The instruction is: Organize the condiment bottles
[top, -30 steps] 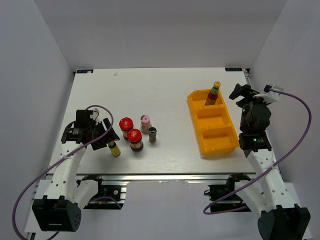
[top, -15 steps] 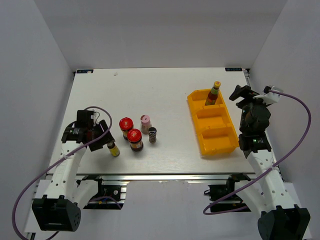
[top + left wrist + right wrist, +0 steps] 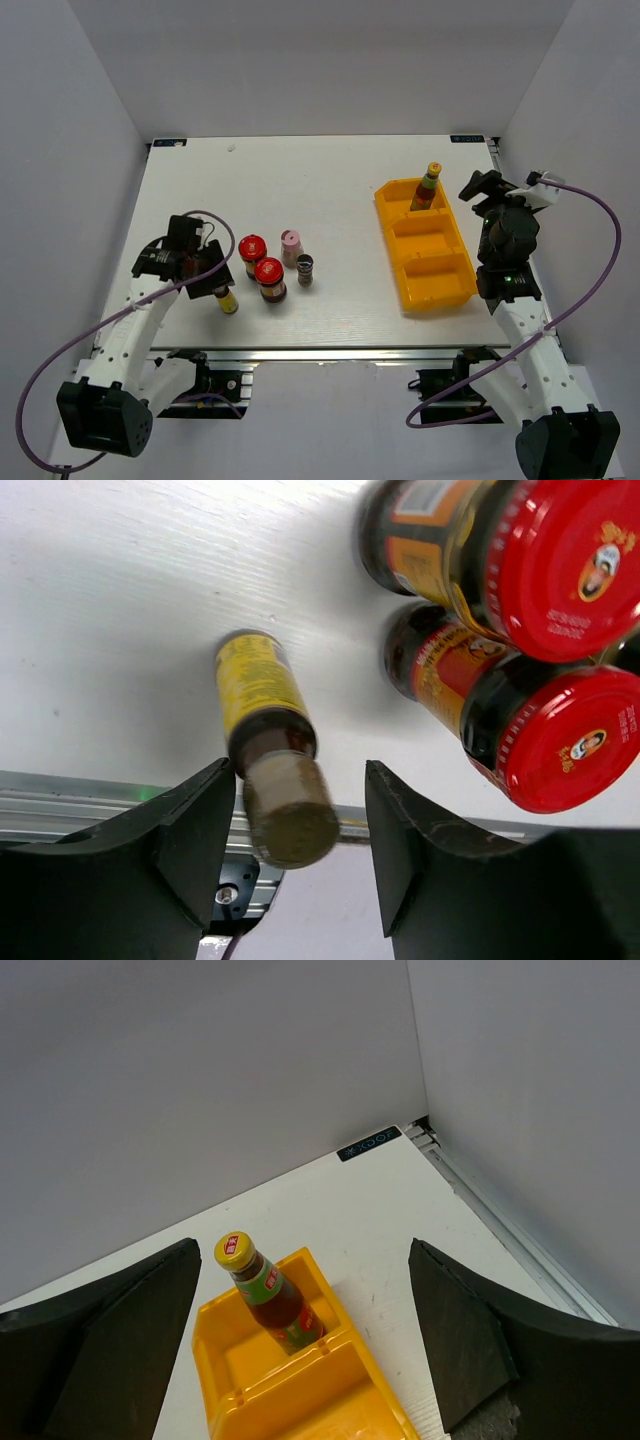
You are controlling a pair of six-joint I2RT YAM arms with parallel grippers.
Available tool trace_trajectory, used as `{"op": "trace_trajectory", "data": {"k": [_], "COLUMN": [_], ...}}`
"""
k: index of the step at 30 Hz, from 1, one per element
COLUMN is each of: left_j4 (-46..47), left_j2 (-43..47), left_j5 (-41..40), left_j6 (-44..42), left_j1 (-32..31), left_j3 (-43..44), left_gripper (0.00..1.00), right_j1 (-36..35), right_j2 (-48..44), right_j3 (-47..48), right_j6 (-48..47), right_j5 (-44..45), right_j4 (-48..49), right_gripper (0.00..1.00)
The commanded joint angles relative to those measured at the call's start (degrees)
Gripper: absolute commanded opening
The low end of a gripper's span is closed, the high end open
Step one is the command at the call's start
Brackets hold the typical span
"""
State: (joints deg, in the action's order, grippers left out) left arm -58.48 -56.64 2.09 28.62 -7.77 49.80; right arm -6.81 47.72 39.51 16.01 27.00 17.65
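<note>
Jaws of the left gripper (image 3: 298, 780) stood open astride the slim brown bottle (image 3: 262, 695), a gap showing beside its cap. Two red-lidded jars (image 3: 570, 745) stood just right of it, the pink-capped bottle (image 3: 291, 245) and grey-topped shaker (image 3: 305, 268) farther right on the worktop (image 3: 330, 200). Jaws of the right gripper (image 3: 300, 1250) gaped wide, empty, above the yellow tray (image 3: 225, 1345), whose far compartment held the sauce bottle (image 3: 268, 1295).

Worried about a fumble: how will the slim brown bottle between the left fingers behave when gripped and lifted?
The brown bottle looks rigid, probably glass, so it should not squash. Tall and narrow, it may tip toward the red-lidded jar if nudged unevenly. The left fingers flank its round cap, which might slip.
</note>
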Motion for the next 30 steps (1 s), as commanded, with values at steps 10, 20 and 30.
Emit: {"op": "trace_trajectory", "data": {"k": [10,20,30], "left_j4": [-6.4,-5.8,-5.2], "left_j2": [-5.1,-6.5,-5.4], "left_j5": [-12.3,-10.7,-5.7], "left_j6": [4.7,4.2,3.3], "left_j1": [-8.3,-9.9,-10.9], "left_j3": [6.8,7.0,9.8], "left_gripper": [0.55,0.46,0.19], "right_j1": [0.0,0.0,0.1], "right_j2": [-0.4,-0.2,-0.6], "right_j3": [-0.3,-0.5,0.1], "right_j6": [-0.4,0.1,-3.1], "right_j5": [3.7,3.6,-9.8], "right_j4": [1.5,1.6,2.2], "right_gripper": [0.89,0.89,0.89]}}
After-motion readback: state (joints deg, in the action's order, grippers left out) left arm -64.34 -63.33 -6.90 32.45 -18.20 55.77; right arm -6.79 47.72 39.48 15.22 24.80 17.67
